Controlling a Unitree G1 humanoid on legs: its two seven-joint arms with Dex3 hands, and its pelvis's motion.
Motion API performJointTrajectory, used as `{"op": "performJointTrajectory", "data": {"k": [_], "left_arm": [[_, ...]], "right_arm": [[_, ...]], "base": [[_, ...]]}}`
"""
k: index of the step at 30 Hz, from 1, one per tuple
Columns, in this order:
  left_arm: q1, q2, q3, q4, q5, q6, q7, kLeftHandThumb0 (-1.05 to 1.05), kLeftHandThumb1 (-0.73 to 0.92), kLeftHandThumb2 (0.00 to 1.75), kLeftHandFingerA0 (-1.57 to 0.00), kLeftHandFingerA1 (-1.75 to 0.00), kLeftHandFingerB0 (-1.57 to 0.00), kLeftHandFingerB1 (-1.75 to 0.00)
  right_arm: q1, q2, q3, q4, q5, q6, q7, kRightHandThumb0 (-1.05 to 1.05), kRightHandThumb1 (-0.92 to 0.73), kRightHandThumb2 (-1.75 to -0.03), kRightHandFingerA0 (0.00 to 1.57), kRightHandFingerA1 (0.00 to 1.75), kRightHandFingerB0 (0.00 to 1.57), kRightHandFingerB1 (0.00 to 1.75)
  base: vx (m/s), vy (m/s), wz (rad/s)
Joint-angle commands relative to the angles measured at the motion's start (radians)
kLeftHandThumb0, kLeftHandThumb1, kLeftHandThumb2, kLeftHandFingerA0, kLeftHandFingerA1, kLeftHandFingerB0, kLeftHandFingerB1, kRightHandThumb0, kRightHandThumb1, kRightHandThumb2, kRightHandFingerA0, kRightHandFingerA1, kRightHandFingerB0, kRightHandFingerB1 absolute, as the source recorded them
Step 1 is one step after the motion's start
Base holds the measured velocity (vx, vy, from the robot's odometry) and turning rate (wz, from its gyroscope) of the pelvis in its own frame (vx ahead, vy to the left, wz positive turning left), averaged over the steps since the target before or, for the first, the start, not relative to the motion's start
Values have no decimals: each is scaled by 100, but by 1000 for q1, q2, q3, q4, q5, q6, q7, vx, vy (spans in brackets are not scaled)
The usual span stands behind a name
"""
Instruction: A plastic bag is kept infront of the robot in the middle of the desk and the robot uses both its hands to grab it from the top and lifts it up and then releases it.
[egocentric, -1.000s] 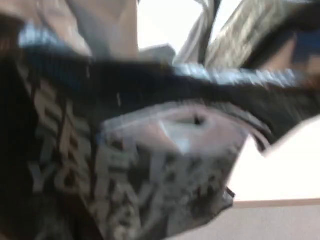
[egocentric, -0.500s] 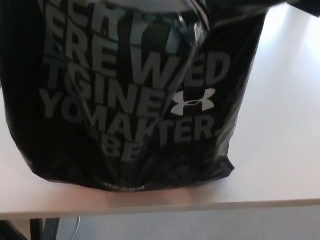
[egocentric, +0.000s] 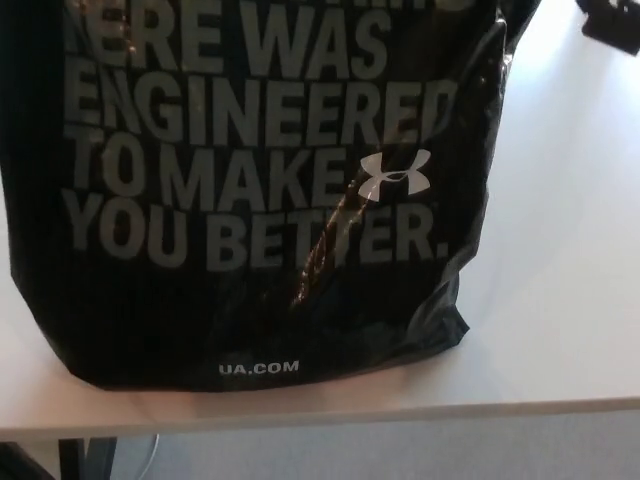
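Where it fills the view — black plastic bag (egocentric: 250, 190) upright on the white desk (egocentric: 560, 300), contents hidden, fingers' state untellable.

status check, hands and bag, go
One hand partly in view at the top right corner, the other out of view. Black plastic bag resting on white desk, near front edge. Nothing seen blocking it.

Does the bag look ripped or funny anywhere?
No rip shows. The bag stands on the desk close to its front edge, its bottom right corner puckered outward. A shiny crease runs across the word BETTER. Ordinary crumpling; nothing stands out.
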Motion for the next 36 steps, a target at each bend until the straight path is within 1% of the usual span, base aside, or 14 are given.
{"op": "performJointTrajectory", "data": {"k": [1,4,5,6,13,19,21,22,26,28,29,32,33,36], "left_arm": [[134,90,54,-64,96,-211,140,-45,73,62,-29,-40,-24,-29],[230,103,126,-172,120,-227,210,-61,87,65,-18,-38,-17,-26],[273,97,170,-244,105,-213,215,-34,60,113,-3,-52,0,-49],[319,92,224,-359,140,-155,240,-73,66,99,-5,-48,-5,-37],[446,42,435,-662,99,-47,205,-32,64,116,-2,-51,0,-49],[625,-32,566,-871,-53,16,101,-32,62,115,-2,-52,0,-49],[678,-63,600,-926,-60,22,98,-60,91,68,-16,-39,-16,-27],[745,-97,638,-997,-84,37,86,-55,92,67,-14,-39,-15,-31],[892,-208,692,-1114,-143,-37,102,-57,92,69,-18,-41,-17,-34],[1000,-259,696,-1149,-179,-131,90,-27,75,124,0,-51,0,-51],[1032,-276,701,-1158,-185,-158,90,-46,92,77,-9,-41,-9,-21],[1230,-385,702,-1203,-227,-322,89,-51,92,77,-37,-37,-11,-21],[1268,-394,696,-1212,-246,-329,79,-52,92,77,-79,-81,-12,-28],[1389,-439,637,-1259,-288,-325,54,-56,92,72,-49,-42,-15,-28]], "right_arm": [[163,-31,-8,-105,-52,44,-45,-71,-56,-87,34,50,10,38],[245,-35,-11,-223,-25,49,9,-72,-67,-60,10,29,6,23],[280,-43,-8,-270,-25,38,26,-73,-52,-92,1,31,4,22],[324,-54,-6,-334,-41,35,32,-79,-56,-92,4,25,5,17],[461,-47,-33,-527,-7,5,51,-82,-58,-93,0,13,0,8],[568,-40,-71,-670,-53,1,18,-87,-61,-98,0,11,0,7],[600,-39,-87,-710,-27,9,36,-88,-62,-99,0,12,0,7],[635,-31,-103,-752,7,17,49,-83,-74,-62,0,15,0,9],[756,-18,-142,-844,32,-46,48,-82,-60,-99,0,18,0,13],[887,-12,-173,-911,1,-118,35,-83,-64,-102,0,20,0,13],[928,0,-176,-932,1,-138,31,-88,-66,-102,0,16,0,8],[1115,36,-199,-972,-53,-323,-20,-87,-68,-104,0,17,0,9],[1152,49,-194,-977,-57,-344,-27,-78,-62,-103,1,28,2,19],[1270,83,-179,-972,-62,-427,-43,-79,-81,-65,8,30,6,21]], "base": [[0,0,0],[0,0,0],[0,0,0],[0,0,0],[0,0,0],[0,0,0],[0,0,0],[0,0,0],[0,0,0],[0,0,3],[0,0,0],[0,0,0],[0,0,0],[0,0,0]]}}
